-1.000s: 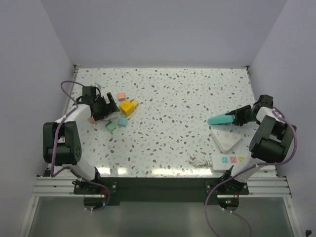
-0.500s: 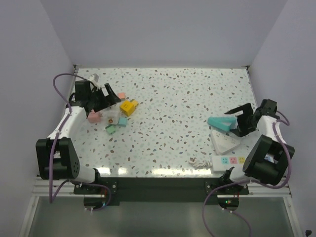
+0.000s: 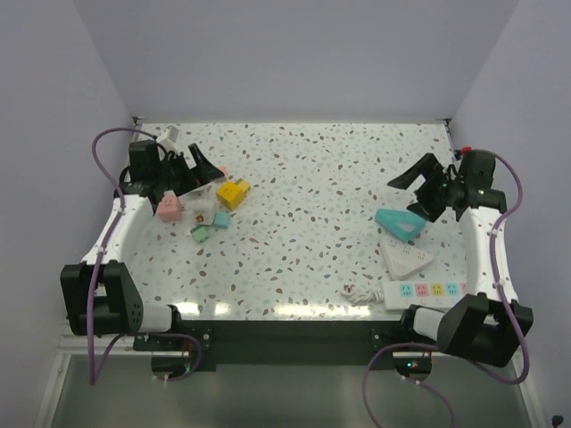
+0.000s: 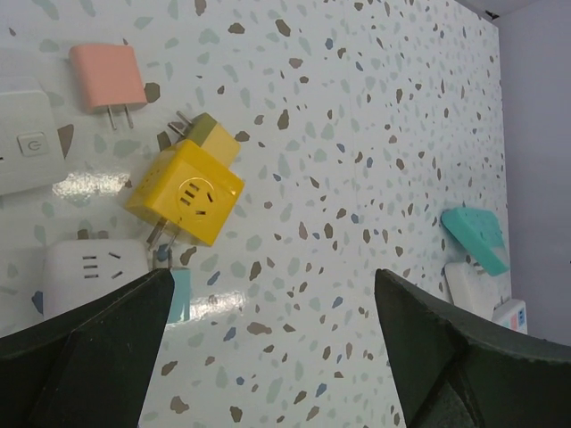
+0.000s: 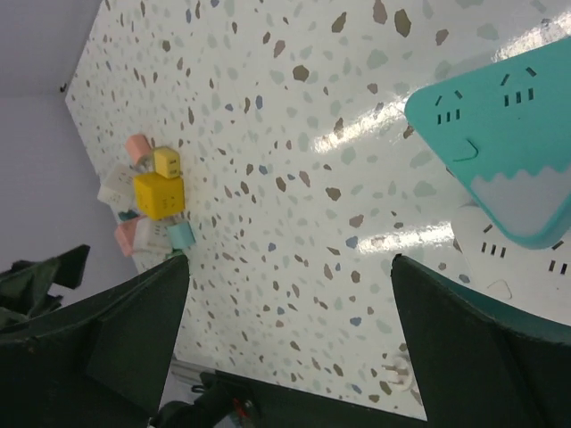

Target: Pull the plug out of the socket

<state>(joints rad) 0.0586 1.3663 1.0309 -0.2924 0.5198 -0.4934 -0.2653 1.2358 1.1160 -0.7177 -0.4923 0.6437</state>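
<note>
Holds nothing in the left hand, spread wide above a cluster of adapters at the left of the tabletop. Among them, shows the yellow socket lying on the surface, with the olive plug pressed against its far side, a pink adapter just beyond and a white adapter just nearer. Holds nothing in the right hand either, likewise spread wide, raised at the right side just beyond a teal socket lying against a white triangular socket.
</note>
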